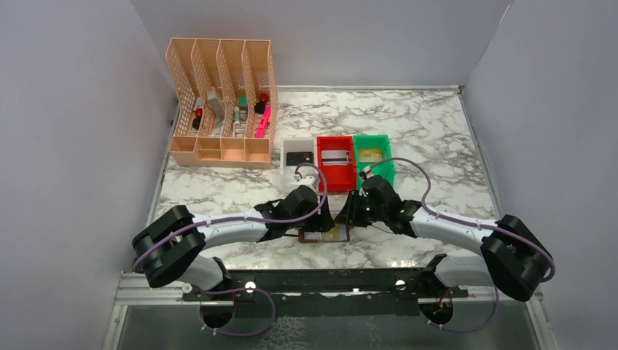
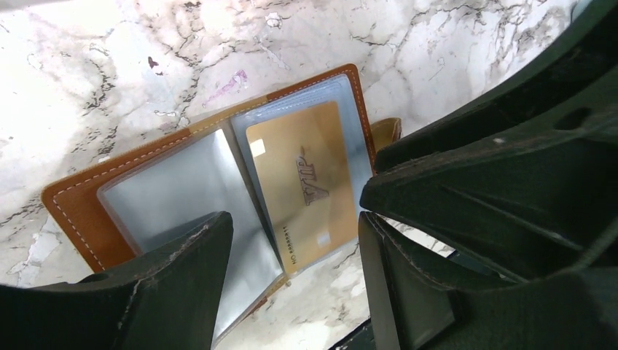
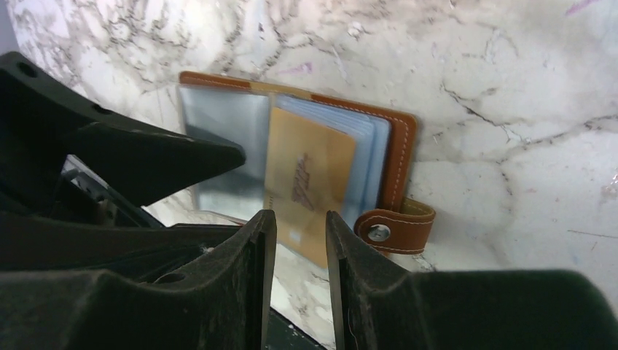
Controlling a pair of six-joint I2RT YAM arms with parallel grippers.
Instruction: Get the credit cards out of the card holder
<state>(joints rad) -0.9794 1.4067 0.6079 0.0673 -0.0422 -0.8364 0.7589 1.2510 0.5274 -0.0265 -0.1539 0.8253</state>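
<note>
Top view: the card holder [image 1: 324, 235] lay open on the surface [image 1: 437, 131], near centre.
Left wrist: my left gripper [image 2: 295, 219] stood wide and empty over the gold card [image 2: 306, 182].
Right wrist: my right gripper [image 3: 300, 219] stood narrow at the card's near end; I could not tell whether it gripped.
I judged the card light, stiff and slick, best pinched at its exposed near edge.

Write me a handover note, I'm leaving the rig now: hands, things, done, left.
Left hand: open, above the open card holder.
Right hand: slightly open at the gold card's near edge; not clearly gripping.
Holder lies under the grippers; gold card sticks out of its pocket.
Done: one card each in the white bin, red bin and green bin.
Left: pull the gold card out.
</note>
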